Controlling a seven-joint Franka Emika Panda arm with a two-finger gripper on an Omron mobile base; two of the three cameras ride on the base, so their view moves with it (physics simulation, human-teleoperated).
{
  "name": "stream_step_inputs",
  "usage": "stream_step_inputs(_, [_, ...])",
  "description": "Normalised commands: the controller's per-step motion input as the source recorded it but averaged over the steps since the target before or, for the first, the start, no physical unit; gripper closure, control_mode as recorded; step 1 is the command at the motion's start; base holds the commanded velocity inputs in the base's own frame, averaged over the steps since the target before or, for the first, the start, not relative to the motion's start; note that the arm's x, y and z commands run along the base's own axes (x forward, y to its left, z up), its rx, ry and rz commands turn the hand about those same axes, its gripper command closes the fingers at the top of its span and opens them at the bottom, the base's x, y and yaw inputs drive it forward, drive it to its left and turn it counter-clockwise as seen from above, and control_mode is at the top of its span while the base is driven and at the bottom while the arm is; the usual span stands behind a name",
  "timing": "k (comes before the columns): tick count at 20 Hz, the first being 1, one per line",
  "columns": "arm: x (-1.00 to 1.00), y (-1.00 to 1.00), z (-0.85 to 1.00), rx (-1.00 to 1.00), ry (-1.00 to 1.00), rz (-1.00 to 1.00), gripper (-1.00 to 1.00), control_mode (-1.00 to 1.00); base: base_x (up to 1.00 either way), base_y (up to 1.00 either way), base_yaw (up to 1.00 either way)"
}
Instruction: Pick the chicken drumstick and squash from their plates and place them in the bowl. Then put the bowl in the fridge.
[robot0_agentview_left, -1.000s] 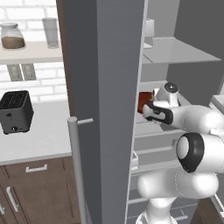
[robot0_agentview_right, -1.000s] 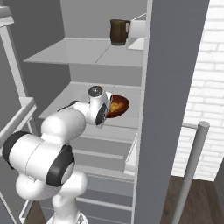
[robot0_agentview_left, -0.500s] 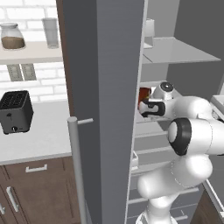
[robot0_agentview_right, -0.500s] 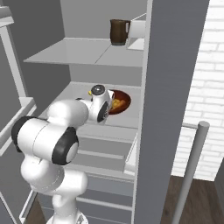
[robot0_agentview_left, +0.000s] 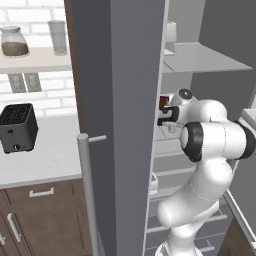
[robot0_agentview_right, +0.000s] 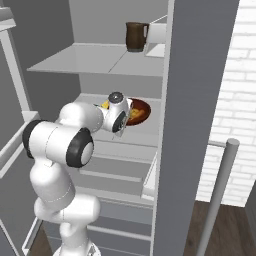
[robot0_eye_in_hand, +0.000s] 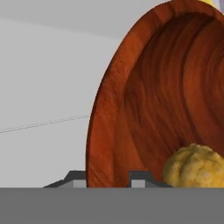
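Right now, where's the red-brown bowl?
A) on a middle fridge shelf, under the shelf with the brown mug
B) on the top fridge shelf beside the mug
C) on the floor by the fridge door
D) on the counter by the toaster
A: in the right base view the bowl sits on a fridge shelf one level below the brown mug, with the gripper at its rim.

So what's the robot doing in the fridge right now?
The white arm is reaching into the open tall grey fridge, with its gripper at the rim of the glossy dark red-brown bowl. The two dark fingers straddle the bowl's wall, one on each side. The bowl sits on a pale middle shelf, and the lumpy yellow-orange squash lies inside it. A dark brown mug stands on the shelf above.
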Motion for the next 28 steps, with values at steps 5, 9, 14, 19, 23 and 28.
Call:
stream_step_inputs(5, [0.05, 0.00, 0.03, 0.00, 0.00, -0.02, -1.00, -1.00, 0.00, 0.00, 0.00])
stream_step_inputs(9, [-0.32, 0.00, 0.29, 0.00, -0.03, -0.09, -1.00, -1.00, 0.00, 0.00, 0.00])
stream_step_inputs(14, [-0.45, 0.10, 0.50, 0.00, -0.02, -0.13, -1.00, -1.00, 0.00, 0.00, 0.00])
stream_step_inputs(19, [-0.60, 0.17, 0.21, 0.03, 0.01, -0.15, -1.00, -1.00, 0.00, 0.00, 0.00])
stream_step_inputs(23, [-0.65, 0.01, 0.45, 0.16, 0.01, -0.18, -1.00, -1.00, 0.00, 0.00, 0.00])
stream_step_inputs(28, [-0.73, 0.05, 0.53, 0.23, 0.00, -0.27, -1.00, -1.00, 0.00, 0.00, 0.00])
